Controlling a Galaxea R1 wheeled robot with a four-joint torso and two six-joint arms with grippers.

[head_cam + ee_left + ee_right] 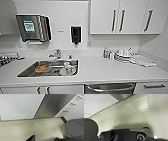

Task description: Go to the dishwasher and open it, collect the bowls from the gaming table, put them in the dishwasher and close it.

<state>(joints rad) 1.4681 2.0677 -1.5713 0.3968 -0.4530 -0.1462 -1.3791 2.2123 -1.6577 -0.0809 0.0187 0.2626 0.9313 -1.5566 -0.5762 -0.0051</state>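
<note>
Cut off under the counter's (pixel 100 72) front edge: dishwasher (pixel 110 88), steel front and bar handle, closed. Sunk toward the counter's left end, a sink (pixel 32 70) with blurred dishes. Toward its right end, bottles (pixel 108 53) and stacked crockery (pixel 123 56), hard to make out. Gripper openings: cannot tell.

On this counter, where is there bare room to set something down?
Bare: the countertop between the sink and the bottles, down to the front edge. Crowded: the sink basin, the stacked dishes and cloth at right.
</note>
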